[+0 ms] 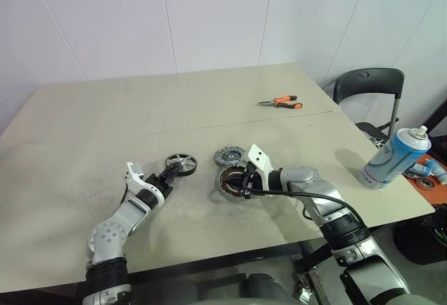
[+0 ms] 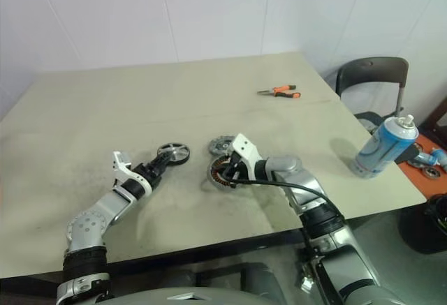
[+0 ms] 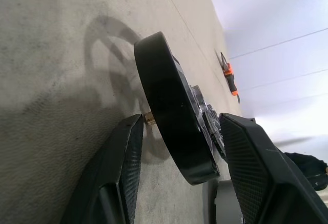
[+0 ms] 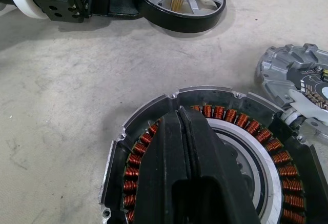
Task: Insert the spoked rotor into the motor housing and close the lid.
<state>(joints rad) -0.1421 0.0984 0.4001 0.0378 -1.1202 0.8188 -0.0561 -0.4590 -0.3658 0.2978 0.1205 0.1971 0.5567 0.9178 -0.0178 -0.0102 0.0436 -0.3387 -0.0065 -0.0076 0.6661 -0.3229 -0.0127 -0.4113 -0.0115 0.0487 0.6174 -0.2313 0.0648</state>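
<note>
The spoked rotor (image 1: pixel 181 163), a black ring with silver spokes, sits left of centre on the table, tilted and close over the tabletop. My left gripper (image 1: pixel 173 169) is shut on it, one finger on each face, as the left wrist view shows edge-on (image 3: pixel 169 106). To its right lies the motor housing (image 1: pixel 225 181) with its copper windings (image 4: pixel 241 121). My right gripper (image 4: pixel 179 112) is shut, and its joined fingers rest over the housing's open top. The ribbed grey lid (image 1: pixel 228 156) lies flat just behind the housing.
Orange-handled pliers (image 1: pixel 279 102) lie at the far right of the beige table (image 1: pixel 209 109). A blue spray can (image 1: pixel 395 157) stands near the table's right edge. A black chair (image 1: pixel 370 85) stands beyond that edge.
</note>
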